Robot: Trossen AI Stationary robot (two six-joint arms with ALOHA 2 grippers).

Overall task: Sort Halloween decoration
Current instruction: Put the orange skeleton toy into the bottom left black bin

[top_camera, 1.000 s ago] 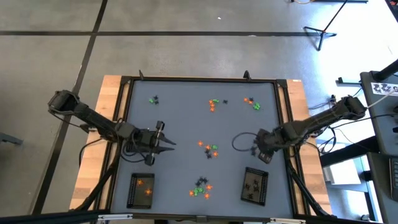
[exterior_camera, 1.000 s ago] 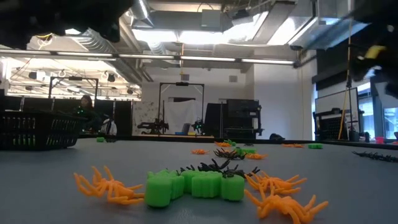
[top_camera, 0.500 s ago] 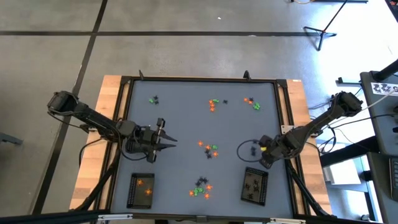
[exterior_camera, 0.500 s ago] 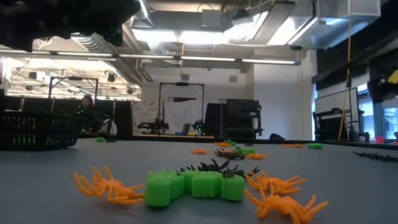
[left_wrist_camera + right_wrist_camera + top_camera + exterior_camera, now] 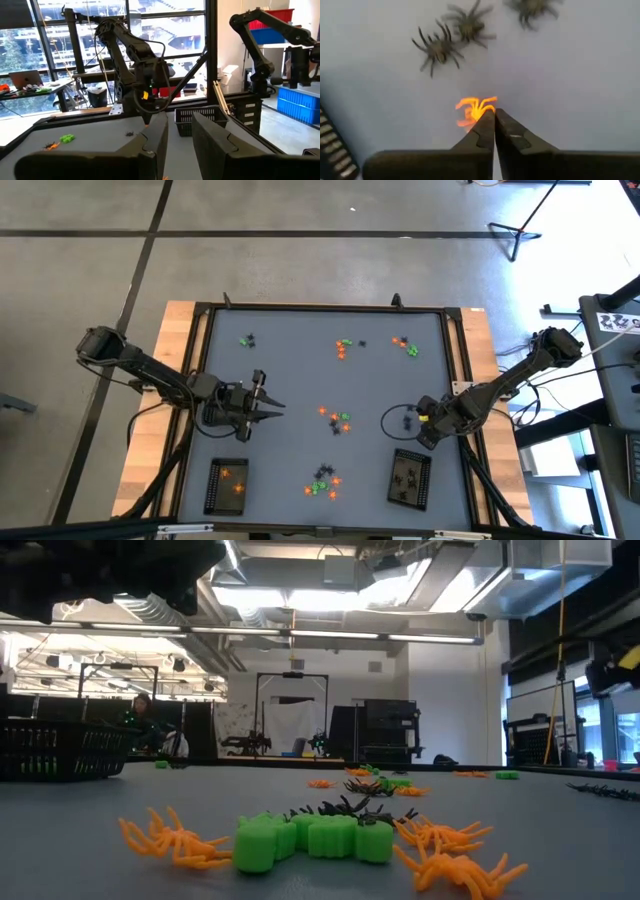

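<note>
The right gripper (image 5: 494, 116) had pinched shut on a tiny bright-orange plastic spider (image 5: 474, 111), splay-legged, low over the grey table (image 5: 300, 380) just beside the right-hand black mesh tray (image 5: 410, 478). Lifting straight up before moving off should have kept so slight a pinch from slipping. The left gripper (image 5: 272, 409), part-open and empty, waited at the table's left.

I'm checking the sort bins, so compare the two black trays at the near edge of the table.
In the high view, the left tray holds orange trinkets; the right tray holds dark ones with only a hint of orange. The left tray lies square to the table edge; the right tray is turned slightly. The right tool is nearer its tray than the left tool is to the left one. Both trays are black, rectangular and mesh-like.
</note>
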